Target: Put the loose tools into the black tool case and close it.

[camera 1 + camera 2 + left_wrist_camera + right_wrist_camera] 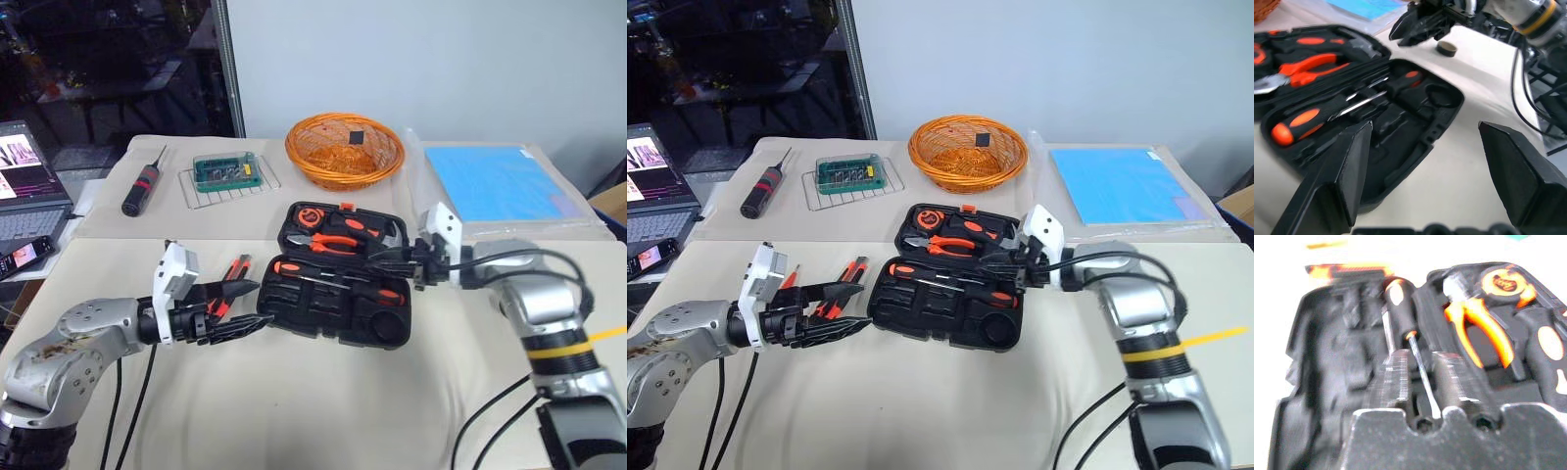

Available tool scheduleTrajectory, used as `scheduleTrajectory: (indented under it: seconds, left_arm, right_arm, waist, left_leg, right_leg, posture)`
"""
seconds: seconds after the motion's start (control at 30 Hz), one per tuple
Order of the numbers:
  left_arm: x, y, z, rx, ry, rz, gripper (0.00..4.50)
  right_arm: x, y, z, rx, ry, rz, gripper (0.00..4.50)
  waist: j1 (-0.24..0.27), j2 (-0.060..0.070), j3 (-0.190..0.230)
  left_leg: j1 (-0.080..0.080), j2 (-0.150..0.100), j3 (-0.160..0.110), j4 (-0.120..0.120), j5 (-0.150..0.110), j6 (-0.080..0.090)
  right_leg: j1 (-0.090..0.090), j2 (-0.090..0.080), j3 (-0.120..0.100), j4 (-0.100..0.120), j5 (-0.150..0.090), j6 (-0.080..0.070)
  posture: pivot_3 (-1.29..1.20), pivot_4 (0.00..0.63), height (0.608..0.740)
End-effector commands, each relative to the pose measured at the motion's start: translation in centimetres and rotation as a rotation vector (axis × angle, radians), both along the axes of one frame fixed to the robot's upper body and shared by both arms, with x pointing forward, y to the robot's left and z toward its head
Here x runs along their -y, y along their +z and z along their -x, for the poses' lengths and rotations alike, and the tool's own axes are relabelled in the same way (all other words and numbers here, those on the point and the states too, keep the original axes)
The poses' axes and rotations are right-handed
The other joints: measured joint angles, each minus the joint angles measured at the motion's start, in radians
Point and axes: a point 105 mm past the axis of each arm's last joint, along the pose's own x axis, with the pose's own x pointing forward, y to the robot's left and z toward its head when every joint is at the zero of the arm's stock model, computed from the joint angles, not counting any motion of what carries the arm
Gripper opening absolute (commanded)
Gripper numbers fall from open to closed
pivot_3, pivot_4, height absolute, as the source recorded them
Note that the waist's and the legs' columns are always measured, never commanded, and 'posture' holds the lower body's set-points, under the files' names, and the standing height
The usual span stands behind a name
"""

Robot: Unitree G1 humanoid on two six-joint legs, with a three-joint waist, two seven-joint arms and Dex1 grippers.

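On the cream cloth-covered table [323, 411], centre, the black tool case [338, 318] lies open, lid half farther from the robot, tray half nearer. Lid half holds orange-handled pliers [328, 240], a round orange tape measure [310, 216] and a hammer [387, 235]. Tray half has two long screwdrivers [333, 274] w/ orange-and-black handles lying in its far recesses, handles at opposite ends; nearer recesses look bare, incl. a round one at the right corner.

Right gripper [384, 262] sits over the case's right side, pointing left across it, fingers drawn together. Right wrist view shows a screwdriver's thin metal shaft running down between the two fingers [1396, 377]; can't tell if it's pinched or just lying below them.

Left gripper [240, 311] hovers low at the case's left edge, fingers spread wide, nothing between them; left wrist view shows the tray corner in the gap between the fingers [1339, 174].

Loose orange-black tools [844, 277] lie on the cloth just left of the case, partly hidden behind the left gripper; can't separate them. A small greyish tape roll [1446, 48] sits on the cloth to the right of the case, near the right arm.

Farther back: fat black screwdriver w/ red band [143, 186], green-topped wire tray [227, 174], orange wicker basket [344, 152], blue sheet [495, 184]. Laptop [27, 186] at far left.
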Motion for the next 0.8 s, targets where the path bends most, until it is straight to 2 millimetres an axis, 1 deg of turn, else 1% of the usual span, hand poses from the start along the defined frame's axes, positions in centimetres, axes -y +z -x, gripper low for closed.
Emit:
scheduleTrajectory:
  seconds: [0.03,0.07,0.1,0.13,0.17,0.2,0.23,0.3,0.33,0.37,0.4,0.43,0.47,0.5,0.53,0.57,0.6,0.63,0.67,0.7,0.73,0.8]
  left_arm:
    - [-0.3,0.5,0.2,0.046,0.005,-0.009,3.73]
    - [-0.4,0.4,0.2,0.047,0.011,-0.011,3.73]
    - [-0.5,0.4,0.2,0.047,0.015,-0.012,3.73]
    - [-0.6,0.3,0.2,0.047,0.022,-0.013,3.73]
    - [-0.7,0.2,0.4,0.048,0.028,-0.018,3.73]
    - [-0.8,0.2,0.4,0.048,0.035,-0.021,3.73]
    - [-1.0,0.2,0.4,0.05,0.047,-0.025,3.73]
    - [-1.7,0.1,0.1,0.06,0.099,-0.033,3.73]
    - [-2.1,0.1,-0.3,0.075,0.145,-0.035,3.73]
    - [-2.7,0.0,-0.8,0.085,0.204,-0.035,3.73]
    - [-3.4,0.0,-1.4,0.101,0.271,-0.038,3.73]
    - [-4.2,-0.1,-2.0,0.122,0.344,-0.048,3.73]
    - [-5.0,-0.3,-2.5,0.121,0.417,-0.051,3.73]
    - [-5.7,-0.5,-2.9,0.114,0.49,-0.045,3.73]
    - [-6.7,-0.7,-3.5,0.108,0.588,-0.056,3.73]
    - [-7.7,-0.8,-4.0,0.09,0.673,-0.055,3.73]
    - [-8.7,-1.0,-4.4,0.06,0.749,-0.043,3.73]
    - [-9.8,-1.3,-4.8,0.047,0.833,-0.071,3.73]
    - [-10.9,-1.7,-5.2,0.032,0.899,-0.101,3.73]
    - [-11.6,-2.1,-5.3,0.003,0.954,-0.119,3.73]
    - [-12.3,-2.6,-5.4,-0.025,0.999,-0.153,3.73]
    - [-12.7,-3.5,-5.3,-0.084,1.033,-0.188,3.73]
  right_arm:
    - [-0.4,-1.8,0.0,0.068,-0.107,0.055,0.01]
    - [-0.4,-3.9,0.5,0.052,-0.101,0.125,0.01]
    - [-0.5,-5.3,0.8,0.043,-0.092,0.174,0.01]
    - [-0.5,-7.2,1.3,0.045,-0.064,0.257,0.01]
    - [-0.3,-8.7,1.6,0.055,-0.032,0.342,0.01]
    - [-0.1,-9.5,1.6,0.079,-0.01,0.405,0.01]
    - [0.1,-9.9,1.4,0.106,-0.006,0.445,0.01]
    - [0.4,-8.4,0.5,0.196,-0.035,0.438,0.01]
    - [0.4,-6.8,0.0,0.243,-0.068,0.386,0.01]
    - [0.0,-5.1,-0.2,0.271,-0.089,0.29,0.01]
    - [-0.6,-3.4,-0.1,0.277,-0.085,0.173,0.01]
    - [-1.1,-1.8,0.2,0.279,-0.075,0.088,0.01]
    - [-1.4,-0.1,0.7,0.242,-0.067,-0.01,0.01]
    - [-1.6,1.6,1.9,0.224,-0.015,-0.09,0.01]
    - [-1.8,2.9,3.2,0.225,0.047,-0.123,0.29]
    - [-2.0,3.6,4.3,0.217,0.088,-0.139,0.59]
    - [-2.1,4.1,5.7,0.203,0.149,-0.144,0.7]
    - [-2.1,4.4,7.0,0.181,0.196,-0.135,1.07]
    - [-2.2,4.5,7.9,0.159,0.23,-0.129,1.38]
    - [-2.1,4.6,8.8,0.145,0.258,-0.113,1.79]
    - [-2.0,4.6,9.2,0.144,0.27,-0.095,2.12]
    - [-1.7,5.1,9.7,0.152,0.272,-0.096,2.71]
  waist:
    - [0.0,0.001,0.0]
    - [0.001,0.001,0.0]
    - [0.002,0.001,0.0]
    - [0.001,0.001,0.0]
    - [-0.001,0.001,-0.001]
    - [-0.002,0.001,-0.002]
    - [-0.002,0.0,-0.002]
    - [-0.004,-0.001,-0.003]
    - [-0.001,-0.002,-0.003]
    - [0.001,-0.002,-0.003]
    - [0.002,-0.002,-0.003]
    - [0.003,-0.002,-0.003]
    - [0.002,-0.002,-0.003]
    - [0.002,-0.001,-0.002]
    - [0.002,0.002,0.0]
    - [0.002,0.002,0.0]
    - [0.002,0.002,0.0]
    - [0.005,0.002,0.0]
    - [0.006,0.0,-0.001]
    - [0.006,-0.001,-0.002]
    - [0.007,-0.002,-0.002]
    - [0.005,-0.002,-0.002]
  left_leg:
    - [0.0,0.0,0.0,0.0,0.002,-0.003]
    - [-0.001,-0.001,0.001,0.0,0.002,-0.004]
    - [-0.001,-0.001,0.0,0.0,0.003,-0.004]
    - [-0.001,-0.001,0.0,0.0,0.003,-0.004]
    - [-0.001,-0.001,0.001,0.0,0.003,-0.004]
    - [0.001,-0.001,0.002,0.0,0.002,-0.004]
    - [0.004,-0.001,0.002,0.0,0.002,-0.004]
    - [0.011,-0.001,0.002,-0.001,-0.002,0.002]
    - [0.015,0.0,0.001,-0.002,-0.003,0.0]
    - [0.017,0.0,0.0,-0.002,-0.006,-0.005]
    - [0.017,0.0,0.0,-0.002,-0.006,-0.005]
    - [0.017,0.0,-0.001,-0.002,-0.006,-0.006]
    - [0.017,0.0,-0.001,-0.002,-0.006,-0.007]
    - [0.016,0.0,-0.001,-0.002,-0.005,-0.007]
    - [0.014,0.0,-0.001,-0.002,-0.005,-0.007]
    - [0.012,0.0,-0.001,-0.002,-0.004,-0.005]
    - [0.011,0.0,-0.001,-0.002,-0.003,-0.003]
    - [0.011,0.0,-0.002,-0.002,-0.001,0.001]
    - [0.01,0.0,-0.004,-0.003,-0.002,0.001]
    - [0.01,0.0,-0.005,-0.005,-0.002,0.001]
    - [0.011,0.0,-0.005,-0.007,-0.002,0.0]
    - [0.01,0.0,-0.005,-0.009,-0.004,-0.003]
  right_leg:
    - [-0.001,0.0,0.0,0.0,0.0,0.0]
    - [-0.001,0.0,0.001,0.0,0.0,0.0]
    - [-0.001,0.0,0.0,0.0,0.0,0.0]
    - [-0.001,0.0,0.0,0.0,0.0,0.0]
    - [-0.001,0.0,0.0,0.0,0.0,0.0]
    - [0.0,0.0,0.001,0.0,0.0,0.001]
    - [0.001,0.0,0.001,-0.001,0.0,0.001]
    - [0.006,0.001,0.001,-0.002,-0.005,-0.001]
    - [0.01,0.001,0.0,-0.002,-0.008,-0.004]
    - [0.012,0.001,0.0,-0.002,-0.008,-0.004]
    - [0.013,0.0,0.0,-0.002,-0.011,0.001]
    - [0.013,0.0,0.0,-0.001,-0.012,0.002]
    - [0.013,0.0,0.0,-0.001,-0.011,0.002]
    - [0.013,0.0,0.001,0.0,-0.006,-0.002]
    - [0.013,0.0,0.002,0.0,-0.002,-0.001]
    - [0.011,-0.001,0.002,-0.001,-0.002,0.0]
    - [0.009,-0.001,0.003,0.0,-0.001,0.001]
    - [0.009,-0.001,0.002,0.0,-0.001,0.0]
    - [0.009,-0.001,0.0,-0.001,-0.001,0.0]
    - [0.009,-0.002,-0.002,-0.002,-0.001,0.0]
    - [0.009,-0.002,-0.002,-0.003,-0.002,0.0]
    - [0.009,-0.003,-0.003,-0.003,-0.002,-0.001]
  posture:
    - [0.0,0.15,0.74]
    - [0.0,0.15,0.74]
    - [0.0,0.15,0.74]
    - [0.0,0.15,0.74]
    - [0.0,0.15,0.74]
    - [0.0,0.15,0.74]
    - [0.0,0.15,0.74]
    - [0.0,0.15,0.74]
    - [0.0,0.15,0.74]
    - [0.0,0.15,0.74]
    - [0.0,0.15,0.74]
    - [0.0,0.15,0.74]
    - [0.0,0.15,0.74]
    - [0.0,0.15,0.74]
    - [0.0,0.15,0.74]
    - [0.0,0.15,0.74]
    - [0.0,0.15,0.74]
    - [0.0,0.15,0.74]
    - [0.0,0.15,0.74]
    - [0.0,0.15,0.74]
    - [0.0,0.15,0.74]
    - [0.0,0.15,0.74]
